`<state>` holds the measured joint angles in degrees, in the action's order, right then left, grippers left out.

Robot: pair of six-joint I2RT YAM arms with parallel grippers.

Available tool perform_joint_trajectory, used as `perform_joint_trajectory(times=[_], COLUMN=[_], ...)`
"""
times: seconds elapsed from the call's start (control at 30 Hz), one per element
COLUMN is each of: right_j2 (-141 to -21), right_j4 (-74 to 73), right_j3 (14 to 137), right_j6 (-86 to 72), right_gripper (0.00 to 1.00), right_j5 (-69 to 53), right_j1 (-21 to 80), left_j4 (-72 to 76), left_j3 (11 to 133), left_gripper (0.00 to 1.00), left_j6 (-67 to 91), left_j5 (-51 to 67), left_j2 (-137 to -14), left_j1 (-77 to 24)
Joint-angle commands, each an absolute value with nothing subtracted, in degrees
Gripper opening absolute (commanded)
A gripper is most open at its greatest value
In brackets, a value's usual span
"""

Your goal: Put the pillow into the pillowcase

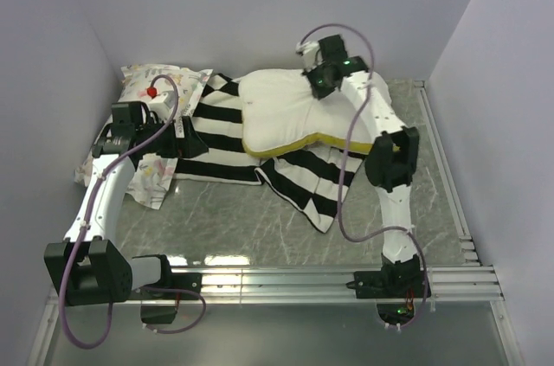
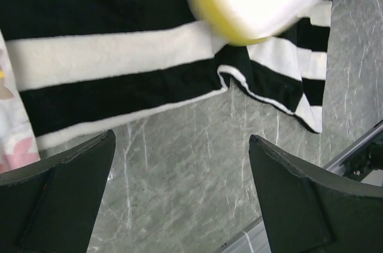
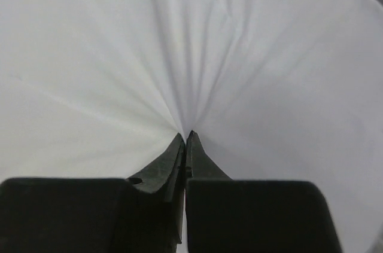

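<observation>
The left tool (image 2: 181, 145) hangs spread wide over bare counter (image 1: 260, 227), just short of the near edge of the pillowcase (image 1: 216, 115), and holds nothing. With nobody holding the case mouth open, the likely trouble is that the pillow (image 1: 281, 111) rides over the stripes rather than into them. Further right, the right tool (image 3: 184, 136) is pressed together on a thin pucker of the pillow's white cover. So small a bite may slip, or drag only cloth and leave the filling behind. The pillowcase lies crumpled across the counter, against a printed pillow (image 1: 143, 80) at the left. The pillow rests on top of the case, yellow band toward the arms, with the right tool pinching it near the middle of its far side.
</observation>
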<state>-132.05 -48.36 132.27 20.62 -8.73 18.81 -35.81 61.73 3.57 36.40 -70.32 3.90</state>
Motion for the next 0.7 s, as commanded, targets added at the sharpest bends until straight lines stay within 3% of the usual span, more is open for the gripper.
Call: perform_joint_trajectory(times=[0.0, 0.27, 0.43, 0.67], right_j2=[-115.95, -96.87, -87.48, -75.78], right_j4=[-47.99, -48.26, -49.13, -45.54], right_j3=[133.25, 120.52, 104.00, 75.62], right_j6=[15.66, 14.76, 11.87, 12.27], right_gripper=[0.00, 0.00, 0.00, 0.00], right_j5=[-2.82, 2.26, 7.03, 2.02], right_j1=[12.23, 7.29, 7.29, 9.14], left_j4=[-34.18, -32.26, -31.64, -30.15], left_j3=[66.43, 70.31, 73.12, 73.74], left_gripper=[0.99, 0.99, 0.99, 0.99], left_j6=[1.32, -1.75, -3.08, -2.55], left_j5=[36.38, 35.25, 33.23, 34.19], left_j2=[-69.87, -73.30, -77.16, -79.63], left_j1=[4.04, 3.87, 3.87, 3.95])
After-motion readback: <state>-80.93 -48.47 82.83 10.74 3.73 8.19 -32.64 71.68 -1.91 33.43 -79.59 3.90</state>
